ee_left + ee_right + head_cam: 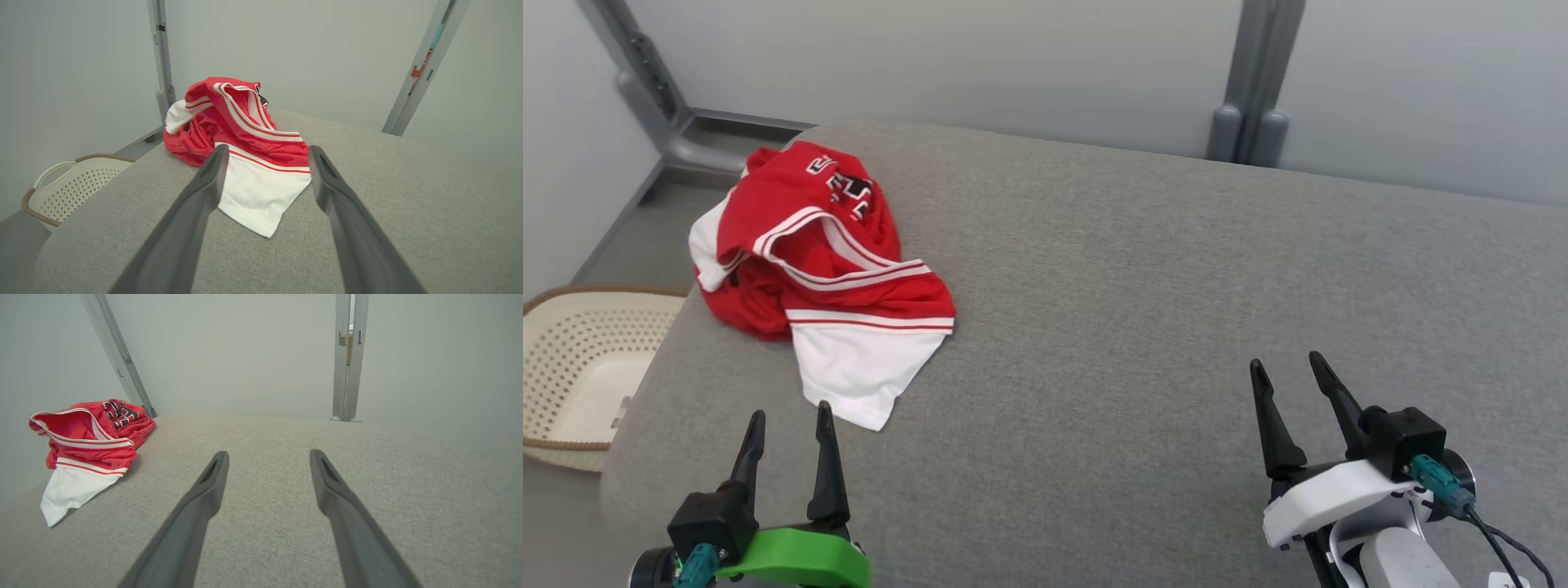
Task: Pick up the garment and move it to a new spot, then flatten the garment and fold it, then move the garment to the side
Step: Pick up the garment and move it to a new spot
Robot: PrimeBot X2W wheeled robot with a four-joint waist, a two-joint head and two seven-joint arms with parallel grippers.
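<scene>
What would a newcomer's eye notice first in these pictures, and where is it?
First the crumpled red and white garment, heaped at the far left of the grey padded surface. Next the two open hands near the front edge: the left hand just short of the garment's white corner, the right hand far from it. A pale perforated basket stands on the floor at the left.

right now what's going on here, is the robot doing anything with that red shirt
Nothing is held yet. A crumpled red and white garment lies at the left of the grey padded surface. The left gripper is open, pointing at its white end; the right gripper is open over bare fabric, well away. A perforated basket sits beside the left edge.
</scene>
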